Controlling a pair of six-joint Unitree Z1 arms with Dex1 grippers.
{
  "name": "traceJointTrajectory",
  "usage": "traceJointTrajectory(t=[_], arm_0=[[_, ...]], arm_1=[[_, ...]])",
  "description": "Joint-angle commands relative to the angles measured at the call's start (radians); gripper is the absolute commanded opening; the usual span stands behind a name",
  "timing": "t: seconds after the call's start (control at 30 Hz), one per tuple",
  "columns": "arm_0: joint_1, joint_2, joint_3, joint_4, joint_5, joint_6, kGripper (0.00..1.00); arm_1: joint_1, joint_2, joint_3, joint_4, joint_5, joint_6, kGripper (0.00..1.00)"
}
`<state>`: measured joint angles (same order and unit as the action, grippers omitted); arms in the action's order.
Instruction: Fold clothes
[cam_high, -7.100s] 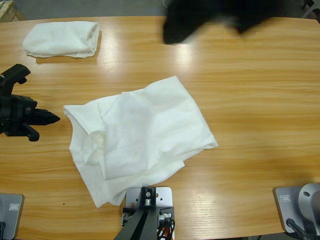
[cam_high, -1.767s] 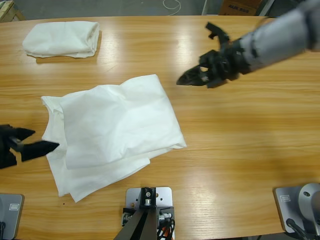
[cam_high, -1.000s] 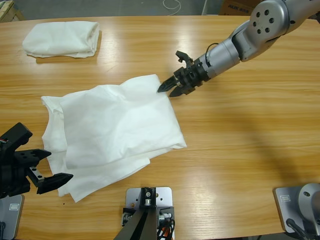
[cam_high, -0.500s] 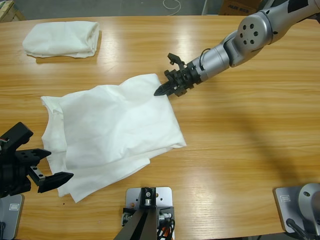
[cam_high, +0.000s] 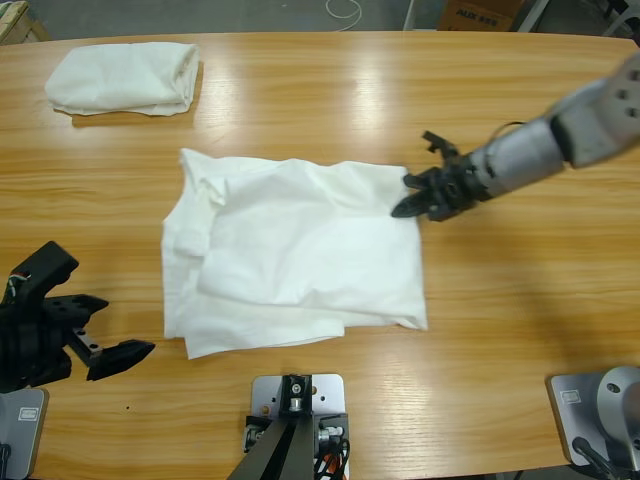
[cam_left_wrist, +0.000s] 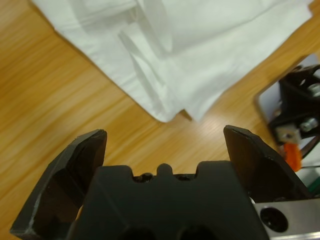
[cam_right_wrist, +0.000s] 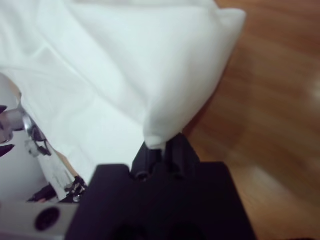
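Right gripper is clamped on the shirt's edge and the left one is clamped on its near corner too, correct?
Not the left. The left gripper is open and off the shirt, as the left wrist view shows. The right gripper is indeed clamped on the edge.

Right arm (cam_high: 590, 125) cut off by edge; T-shirt (cam_high: 300, 255) lettering hidden.

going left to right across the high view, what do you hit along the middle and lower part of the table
left gripper, open, off the cloth → spread white T-shirt → right gripper, shut on the T-shirt's right corner. The folded T-shirt sits apart at the far left corner, above this line.
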<state>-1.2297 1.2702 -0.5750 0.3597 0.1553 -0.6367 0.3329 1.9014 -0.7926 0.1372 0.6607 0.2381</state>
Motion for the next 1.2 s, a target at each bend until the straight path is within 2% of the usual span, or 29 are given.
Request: traceJointTrajectory(t=[0.03,0.07,0.1,0.13,0.17,0.2,0.27,0.3,0.4,0.43,0.47,0.5,0.53,0.57,0.67,0.83,1.2], arm_0=[[-0.008,0.122,-0.136,0.010,0.018,-0.002,0.898],[-0.007,0.144,-0.163,0.010,0.018,0.005,0.885],[-0.007,0.167,-0.193,0.010,0.018,0.017,0.838],[-0.007,0.188,-0.223,0.010,0.018,0.031,0.721],[-0.007,0.208,-0.247,0.009,0.018,0.038,0.548],[-0.007,0.227,-0.267,0.008,0.018,0.048,0.409],[-0.005,0.264,-0.288,0.003,0.018,0.079,0.067],[-0.002,0.282,-0.290,-0.013,0.017,0.103,0.000],[0.021,0.336,-0.292,-0.068,-0.004,0.159,0.000],[0.025,0.355,-0.299,-0.073,-0.008,0.178,0.000],[0.027,0.376,-0.306,-0.073,-0.018,0.197,0.000],[0.028,0.400,-0.309,-0.073,-0.028,0.209,0.000],[0.029,0.425,-0.309,-0.075,-0.034,0.218,0.000],[0.030,0.447,-0.308,-0.083,-0.037,0.224,0.000],[0.061,0.485,-0.313,-0.114,-0.046,0.240,0.000],[0.107,0.526,-0.342,-0.125,-0.060,0.246,0.000],[0.128,0.579,-0.329,-0.143,-0.070,0.241,0.000]], arm_1=[[0.022,-0.178,0.108,0.001,-0.019,0.048,0.000],[0.040,-0.201,0.108,0.002,-0.026,0.063,0.149],[0.053,-0.225,0.107,0.002,-0.040,0.083,0.639],[0.058,-0.255,0.107,0.002,-0.049,0.089,0.941],[0.060,-0.295,0.107,0.003,-0.065,0.089,0.999],[0.060,-0.337,0.107,0.011,-0.096,0.090,1.000],[0.060,-0.410,0.107,0.034,-0.146,0.091,1.000],[0.060,-0.438,0.107,0.042,-0.170,0.092,1.000],[0.060,-0.439,0.105,0.045,-0.203,0.093,0.985],[0.060,-0.420,0.103,0.043,-0.206,0.088,0.922],[0.060,-0.397,0.101,0.037,-0.204,0.079,0.672],[0.060,-0.374,0.101,0.028,-0.202,0.065,0.307],[0.060,-0.349,0.099,0.022,-0.196,0.049,0.053],[0.060,-0.324,0.093,0.017,-0.185,0.033,0.000],[0.056,-0.267,0.096,-0.019,-0.171,0.013,0.000],[0.044,-0.173,0.099,-0.098,-0.080,0.006,0.000],[0.043,-0.020,0.098,-0.212,-0.041,0.002,0.000]])
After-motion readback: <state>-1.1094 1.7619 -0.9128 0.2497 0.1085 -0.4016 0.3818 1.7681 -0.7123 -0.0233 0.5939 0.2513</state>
